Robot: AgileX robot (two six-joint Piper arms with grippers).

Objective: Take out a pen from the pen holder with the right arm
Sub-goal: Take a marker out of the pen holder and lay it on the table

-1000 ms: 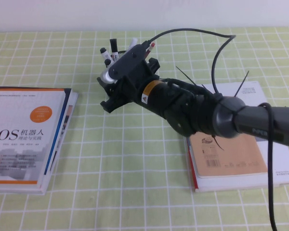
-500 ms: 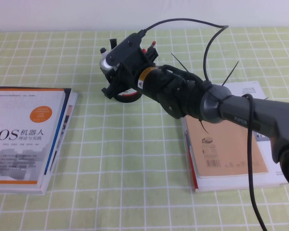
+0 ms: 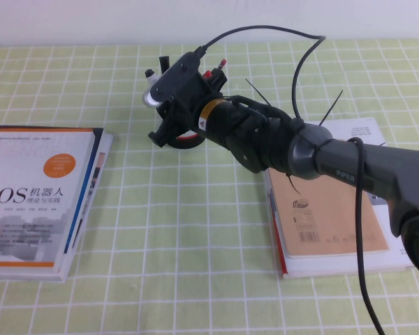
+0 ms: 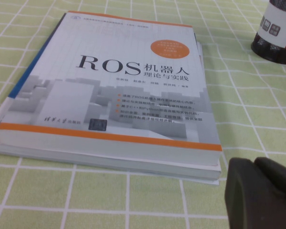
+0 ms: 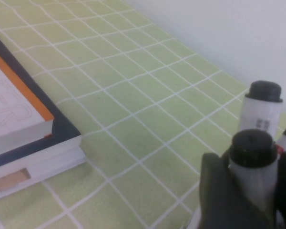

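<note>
Pen [image 5: 254,162], white-bodied with a black cap, stood upright in the pen holder [image 3: 187,144] at the far middle of the worktop [image 3: 195,265], cap uppermost. The right end effector [image 3: 176,129] hung directly over the holder, reaching in from the right. In the right wrist view its fingers [image 5: 219,191] were partly closed and sat against either side of the pen's barrel below the cap, with no gap showing; how firm that hold was could not be judged.

The pen therefore lay between the jaws, not off to one side, and its long axis ran vertically. By that reading the coming move would be a straight lift along the axis, until the barrel cleared the holder's rim.

A second capped pen [image 5: 260,107] stood just beside the gripped one, and another pen [image 3: 151,77] poked up at the holder's left. A tilted pull could drag these or tip the holder. Above the holder the air was open. The pale wall lay beyond the far edge.

The left end effector [image 4: 257,191] sat low at the near left beside the ROS book [image 3: 35,202], well apart from the holder; whether it was open or closed could not be told. A tan notebook [image 3: 335,223] lay on the right, beneath the right arm.
</note>
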